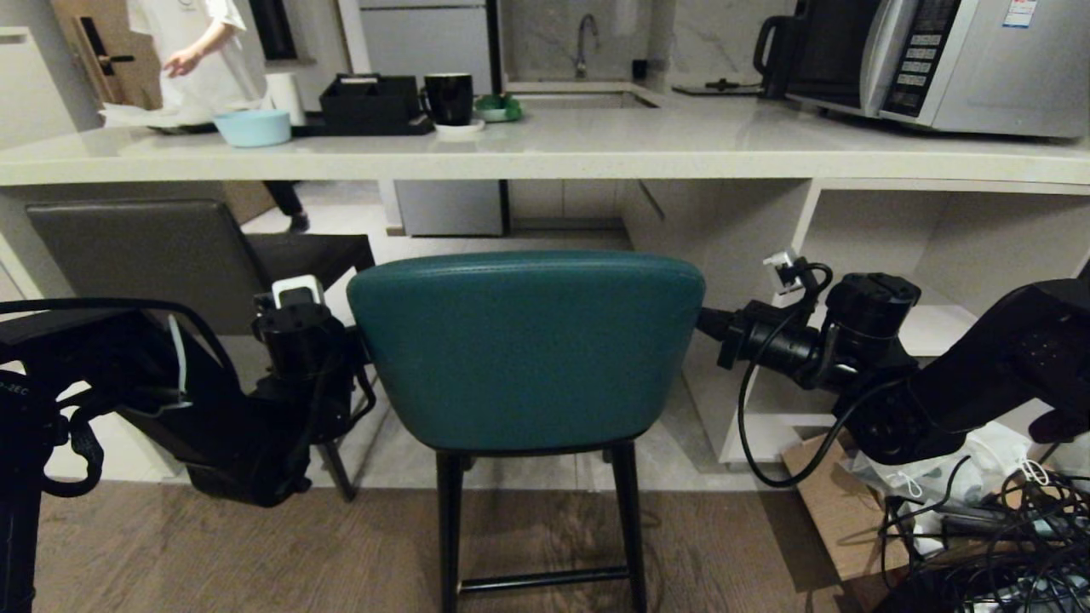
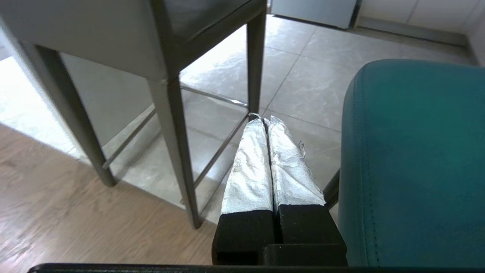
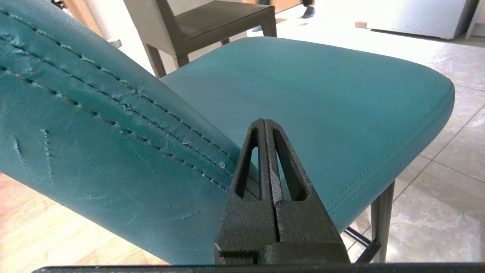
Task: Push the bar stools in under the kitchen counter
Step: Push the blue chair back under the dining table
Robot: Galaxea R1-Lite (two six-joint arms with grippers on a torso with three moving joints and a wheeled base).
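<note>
Teal stool (image 1: 525,349) stood square to the tabletop (image 1: 545,153), seat partly under its near edge. Left tool (image 2: 264,122) and right tool (image 3: 264,123), both pressed together and empty, flanked its back; right one nearer. Grey stool (image 1: 153,260) sat near the tabletop's left end.

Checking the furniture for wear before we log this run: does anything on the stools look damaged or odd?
Yes. The teal stool shows scuffed, flaking leather along the stitched seams on the outer side of its backrest, seen close to the shut right claw. The grey stool shows no visible damage.
</note>
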